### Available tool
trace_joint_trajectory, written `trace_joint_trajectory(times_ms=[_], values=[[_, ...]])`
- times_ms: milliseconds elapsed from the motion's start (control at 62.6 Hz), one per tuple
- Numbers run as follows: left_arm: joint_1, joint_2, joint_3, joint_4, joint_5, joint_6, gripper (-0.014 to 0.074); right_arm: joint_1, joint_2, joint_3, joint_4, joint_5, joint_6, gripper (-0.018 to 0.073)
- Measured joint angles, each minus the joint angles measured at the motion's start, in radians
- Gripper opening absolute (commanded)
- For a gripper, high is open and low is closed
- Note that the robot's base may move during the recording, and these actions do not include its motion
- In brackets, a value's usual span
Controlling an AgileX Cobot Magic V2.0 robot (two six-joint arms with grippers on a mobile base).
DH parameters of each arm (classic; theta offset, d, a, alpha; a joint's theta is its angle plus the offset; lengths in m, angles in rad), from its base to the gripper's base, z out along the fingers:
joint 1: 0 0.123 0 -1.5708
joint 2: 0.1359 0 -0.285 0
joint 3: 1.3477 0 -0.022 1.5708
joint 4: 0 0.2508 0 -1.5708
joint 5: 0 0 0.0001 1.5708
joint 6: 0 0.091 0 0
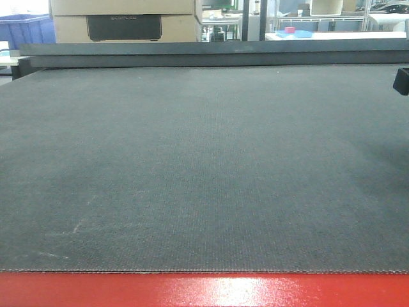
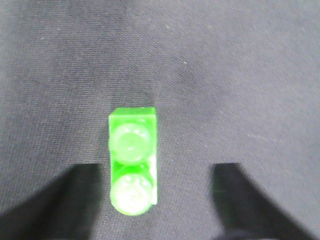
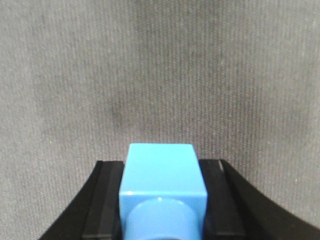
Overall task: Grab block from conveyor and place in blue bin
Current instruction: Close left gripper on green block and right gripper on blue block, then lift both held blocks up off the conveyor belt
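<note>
A green two-stud block (image 2: 132, 160) lies on the conveyor belt (image 2: 225, 75). My left gripper (image 2: 157, 200) is open around it, and the block sits closer to the left finger (image 2: 75, 200) than to the right one. My right gripper (image 3: 162, 205) is shut on a blue block (image 3: 162, 175), pinched between its black pads (image 3: 107, 200) above the belt (image 3: 160, 75). The front view shows the conveyor (image 1: 204, 166) with its red frame (image 1: 204, 291). A blue bin (image 1: 25, 29) stands past the far left corner. Neither block shows in that view.
A cardboard box (image 1: 124, 19) stands behind the belt's far edge. Further back, a light blue tray with a red item (image 1: 293, 32) rests on a table. A black part (image 1: 401, 80) pokes in at the right edge over the belt.
</note>
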Motion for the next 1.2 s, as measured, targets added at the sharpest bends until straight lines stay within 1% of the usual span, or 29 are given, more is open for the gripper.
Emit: trace_joint_trajectory(times_ms=[96,431,703,974,1198], values=[[0.0,0.032,0.0,0.009,0.0,-0.013,0.04,0.0,0.0,0.0,0.0,-0.002,0.0,-0.016],[0.0,0.137,0.021,0.019,-0.021,-0.018,0.0398,0.0,0.0,0.0,0.002,-0.002,0.0,-0.016],[0.002,0.14,0.057,0.021,-0.088,-0.018,0.0398,0.0,0.0,0.0,0.002,-0.01,0.0,-0.016],[0.042,0.149,0.071,0.011,-0.087,-0.018,0.0398,0.0,0.0,0.0,0.002,-0.02,0.0,-0.016],[0.035,0.149,0.071,-0.004,-0.087,-0.003,0.0398,0.0,0.0,0.0,0.002,-0.037,0.0,-0.016]])
